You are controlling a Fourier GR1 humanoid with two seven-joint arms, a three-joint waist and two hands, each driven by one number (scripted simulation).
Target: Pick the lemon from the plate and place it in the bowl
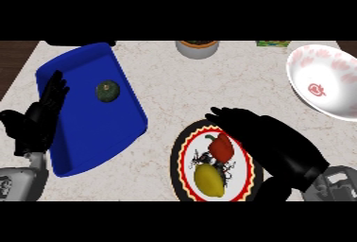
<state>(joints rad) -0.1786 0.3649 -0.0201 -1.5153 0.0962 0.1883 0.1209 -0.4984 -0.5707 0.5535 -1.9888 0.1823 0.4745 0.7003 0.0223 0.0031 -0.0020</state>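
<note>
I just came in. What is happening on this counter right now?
The robot's right hand hovers open over the right part of the plate, holding nothing. The lemon lies on the plate beside a red pepper, not yet picked. The white bowl stands at the far right. The left hand rests open at the left edge of the blue tray.

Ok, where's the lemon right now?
In the head view, the lemon lies on the near part of the plate, lower centre, just below the red pepper and left of the right hand.
</note>
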